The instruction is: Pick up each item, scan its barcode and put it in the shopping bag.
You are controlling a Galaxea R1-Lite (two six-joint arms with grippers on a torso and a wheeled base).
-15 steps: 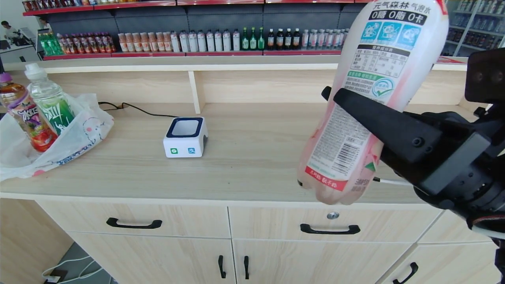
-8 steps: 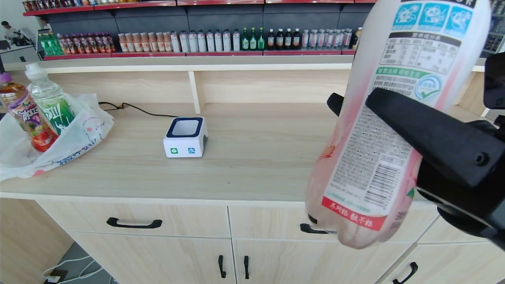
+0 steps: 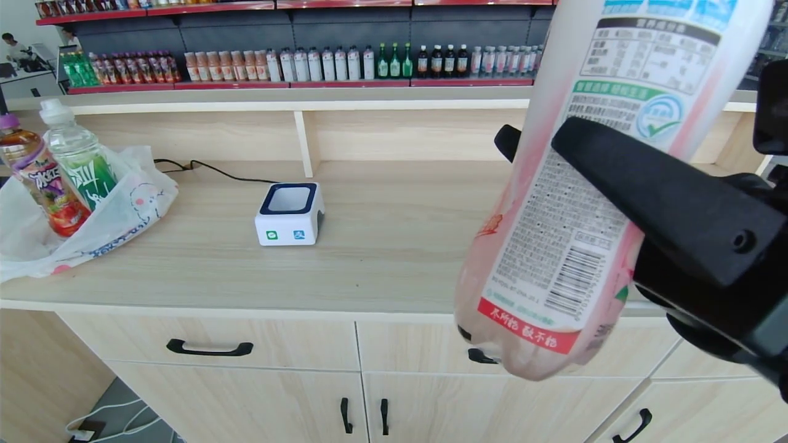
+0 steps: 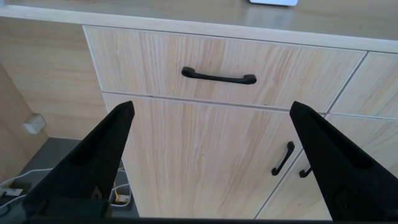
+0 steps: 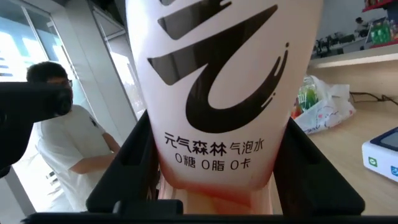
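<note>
Your right gripper (image 3: 532,136) is clamped on the tall pale-pink plastic drink bottle (image 3: 554,246), holding it up off the light wooden counter (image 3: 394,264). The little white square scanner box with the dark-blue rim (image 3: 289,213) sits well to that gripper's left and lower, with the white plastic shopping bag (image 3: 132,209) further left again. Your left gripper (image 4: 211,107) is wide open, empty.

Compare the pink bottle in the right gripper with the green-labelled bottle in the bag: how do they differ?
The pink bottle is clamped in the right gripper, off the counter; the green-labelled bottle stands in the shopping bag. The pink bottle has a pale pink body and shows its barcode to the head view; the green-labelled bottle is clear with a white cap. Both are plastic drink bottles.
</note>
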